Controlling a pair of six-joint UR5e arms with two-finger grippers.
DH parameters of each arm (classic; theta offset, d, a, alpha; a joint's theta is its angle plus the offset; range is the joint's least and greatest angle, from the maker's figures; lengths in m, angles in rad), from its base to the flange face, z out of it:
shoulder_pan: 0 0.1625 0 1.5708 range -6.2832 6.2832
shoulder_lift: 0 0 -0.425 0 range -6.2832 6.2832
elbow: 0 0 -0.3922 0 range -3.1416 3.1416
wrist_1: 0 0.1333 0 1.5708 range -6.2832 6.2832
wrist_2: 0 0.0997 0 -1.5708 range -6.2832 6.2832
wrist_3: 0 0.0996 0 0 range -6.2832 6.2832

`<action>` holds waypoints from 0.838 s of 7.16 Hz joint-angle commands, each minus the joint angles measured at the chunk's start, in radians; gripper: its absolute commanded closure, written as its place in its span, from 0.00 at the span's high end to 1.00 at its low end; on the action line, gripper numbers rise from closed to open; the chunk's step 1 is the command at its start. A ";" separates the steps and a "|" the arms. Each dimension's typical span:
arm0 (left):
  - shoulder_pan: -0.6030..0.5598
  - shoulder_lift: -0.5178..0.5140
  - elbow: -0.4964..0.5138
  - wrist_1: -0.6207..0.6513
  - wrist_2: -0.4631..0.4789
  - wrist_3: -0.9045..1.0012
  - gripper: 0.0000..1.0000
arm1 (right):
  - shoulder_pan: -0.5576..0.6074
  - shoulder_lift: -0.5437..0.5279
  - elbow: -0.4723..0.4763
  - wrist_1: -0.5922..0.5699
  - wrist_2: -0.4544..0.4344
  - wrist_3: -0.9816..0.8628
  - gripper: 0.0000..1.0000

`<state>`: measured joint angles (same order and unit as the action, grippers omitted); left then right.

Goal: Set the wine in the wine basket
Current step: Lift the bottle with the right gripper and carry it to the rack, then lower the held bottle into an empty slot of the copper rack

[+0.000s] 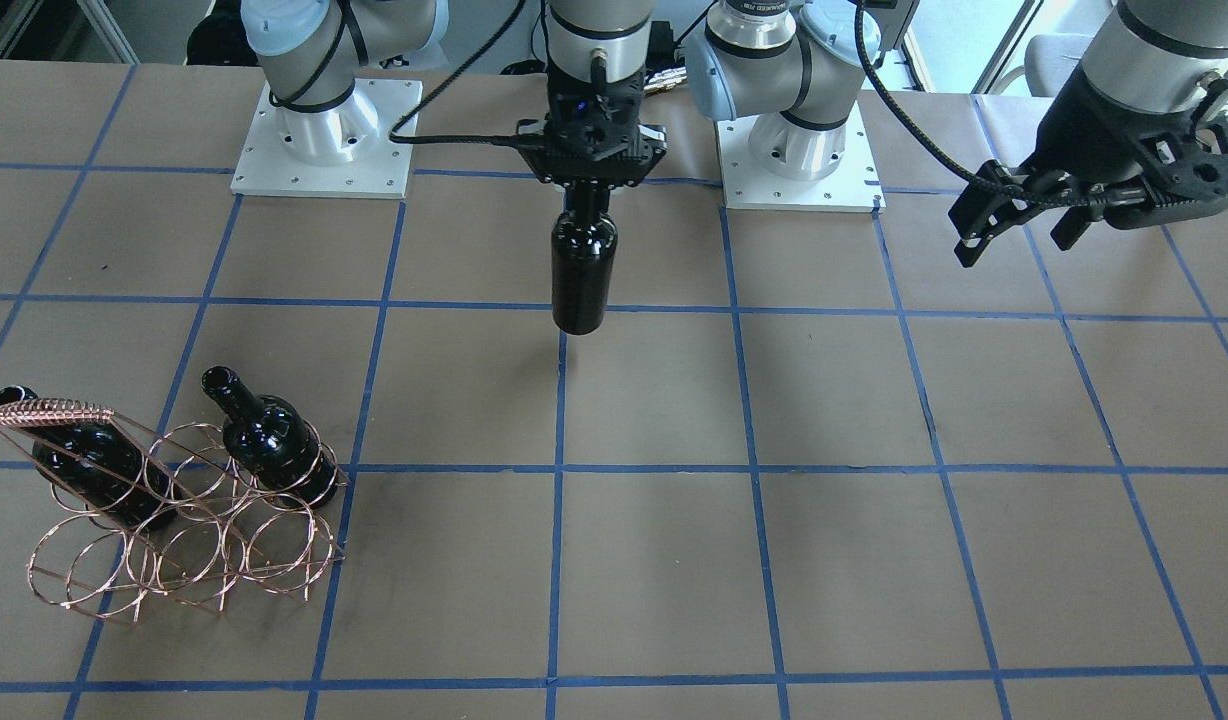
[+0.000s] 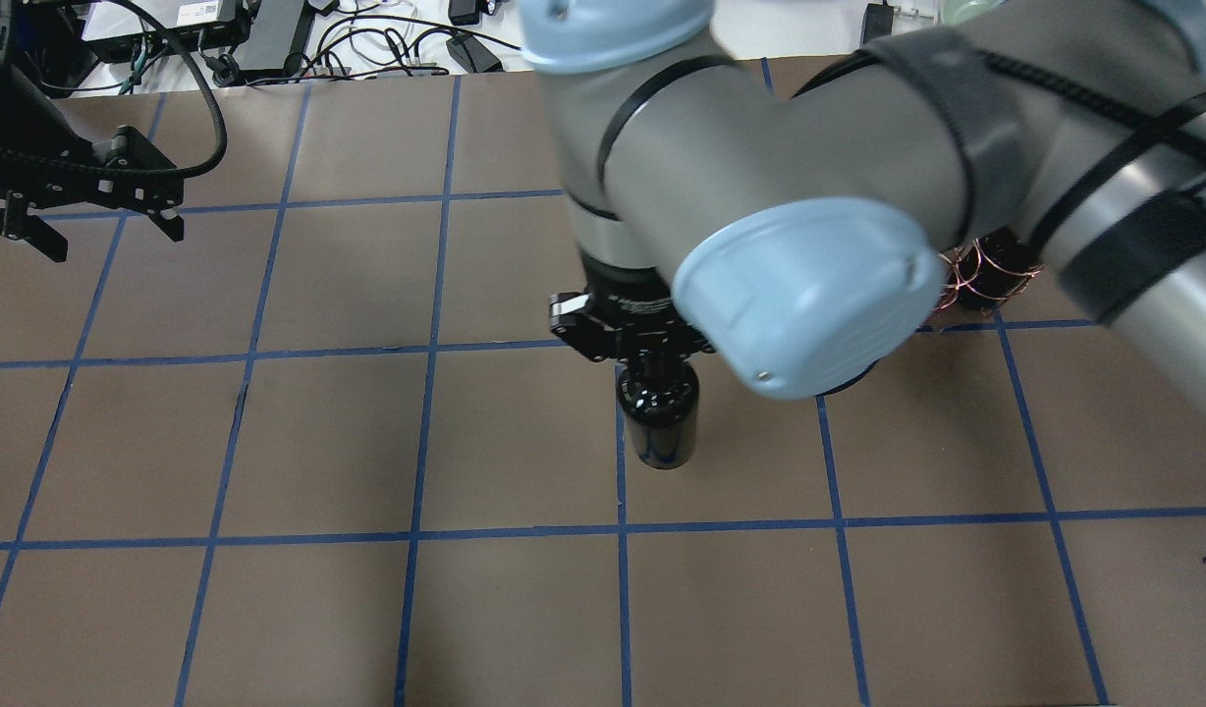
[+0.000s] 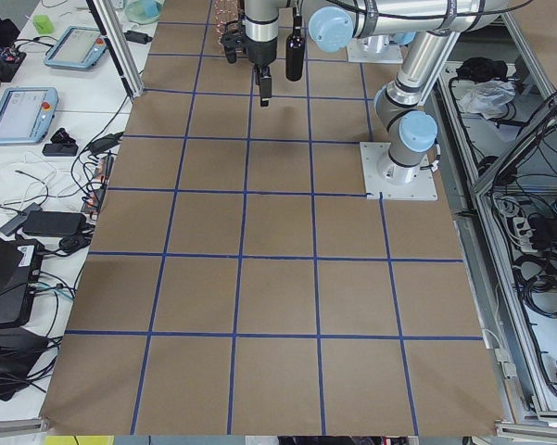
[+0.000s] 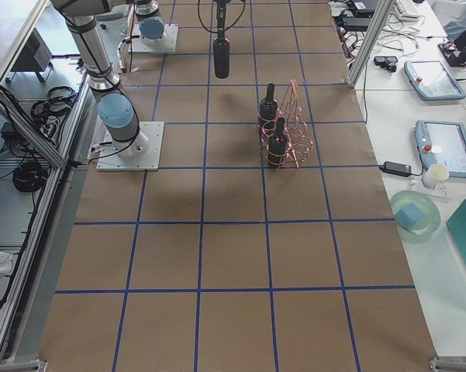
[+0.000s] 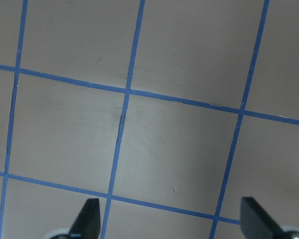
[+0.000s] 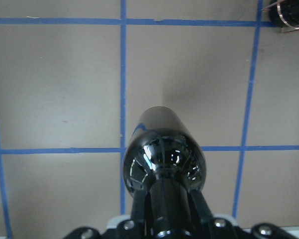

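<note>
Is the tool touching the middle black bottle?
Touching. The right wrist view shows fingers of the right tool pressed against the neck of the wine.

Shiny grey tube arms (image 2: 858, 128) with pale blue round caps (image 2: 809, 295). The left claw (image 1: 1012, 250) and right claw (image 1: 586, 200) are black, with black cables (image 1: 454, 139). White square bases (image 1: 264, 175) have tiny screws.

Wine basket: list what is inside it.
The wine basket holds a handle-side bottle and a far-end bottle, necks out. Middle rings look empty. The handle covers part of one neck.
</note>
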<state>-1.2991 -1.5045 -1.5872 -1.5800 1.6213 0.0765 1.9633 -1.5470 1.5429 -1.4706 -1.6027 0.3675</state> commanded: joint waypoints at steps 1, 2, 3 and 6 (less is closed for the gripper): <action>-0.023 0.006 0.000 0.003 -0.026 -0.007 1.00 | -0.214 -0.057 0.002 0.078 -0.034 -0.257 0.00; -0.063 0.007 0.000 0.005 -0.026 -0.056 1.00 | -0.295 -0.083 0.002 0.091 -0.034 -0.359 0.00; -0.115 0.007 0.000 0.008 -0.026 -0.110 1.00 | -0.360 -0.091 0.002 0.093 -0.042 -0.436 0.00; -0.201 0.026 -0.004 0.008 -0.017 -0.127 1.00 | -0.521 -0.093 0.003 0.082 -0.062 -0.588 0.00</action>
<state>-1.4803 -1.4860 -1.5895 -1.5705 1.6030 -0.0441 1.5002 -1.6387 1.5460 -1.3784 -1.6618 -0.1539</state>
